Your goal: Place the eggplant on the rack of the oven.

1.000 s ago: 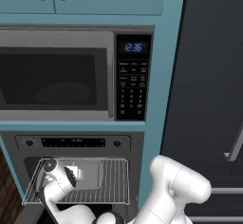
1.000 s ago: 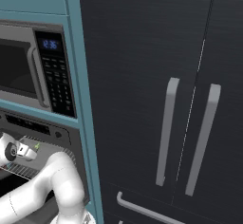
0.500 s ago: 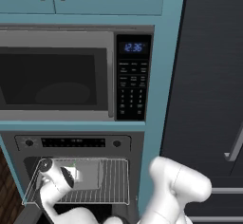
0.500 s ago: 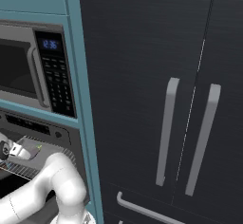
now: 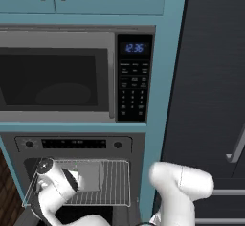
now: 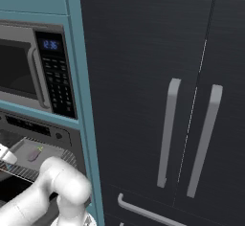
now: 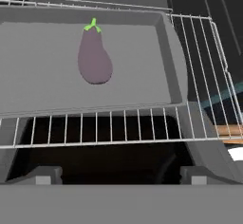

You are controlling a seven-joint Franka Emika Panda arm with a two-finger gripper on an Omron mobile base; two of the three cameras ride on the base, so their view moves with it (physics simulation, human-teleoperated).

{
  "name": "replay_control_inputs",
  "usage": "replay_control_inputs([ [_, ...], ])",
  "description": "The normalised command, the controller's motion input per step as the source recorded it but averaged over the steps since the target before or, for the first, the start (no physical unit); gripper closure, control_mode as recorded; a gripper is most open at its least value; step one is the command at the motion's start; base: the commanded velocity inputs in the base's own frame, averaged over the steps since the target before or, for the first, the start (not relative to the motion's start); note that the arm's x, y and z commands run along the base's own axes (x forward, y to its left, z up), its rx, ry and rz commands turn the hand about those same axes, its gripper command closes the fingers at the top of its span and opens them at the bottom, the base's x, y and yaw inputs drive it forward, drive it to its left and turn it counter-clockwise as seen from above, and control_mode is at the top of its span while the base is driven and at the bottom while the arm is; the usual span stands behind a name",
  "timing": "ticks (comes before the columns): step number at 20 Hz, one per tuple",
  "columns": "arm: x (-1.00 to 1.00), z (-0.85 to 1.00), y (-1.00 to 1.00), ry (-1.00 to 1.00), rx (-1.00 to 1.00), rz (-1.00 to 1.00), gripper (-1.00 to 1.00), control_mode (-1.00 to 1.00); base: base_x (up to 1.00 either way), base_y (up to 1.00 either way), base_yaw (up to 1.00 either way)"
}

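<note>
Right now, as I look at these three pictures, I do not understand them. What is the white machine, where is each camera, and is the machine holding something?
The white machine is a robot arm in a simulated kitchen. Two cameras sit on its base, behind it to the left and the right. They look at the oven below a microwave, with dark cabinet doors beside them. The third camera sits on the hand and looks down. There the eggplant lies on a flat grey baking tray, which rests on the pulled-out wire rack. The eggplant lies free, with nothing gripping it. Whether the fingers are open, I cannot tell.
</note>
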Motion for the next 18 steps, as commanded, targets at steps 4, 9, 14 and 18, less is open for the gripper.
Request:
replay_control_inputs([
  [4,-0.82,0.94,-0.72,0.00,0.43,0.00,-1.00,-1.00,0.00,0.00,0.00],
  [9,-0.84,1.00,-0.65,0.00,0.35,0.00,-1.00,-1.00,0.00,0.00,0.00],
  [14,-0.76,1.00,-0.08,0.00,0.06,0.00,-1.00,-1.00,0.00,0.00,0.00],
  [18,-0.42,0.66,-0.01,-0.06,-0.09,-0.01,-1.00,-1.00,0.00,0.00,0.00],
])
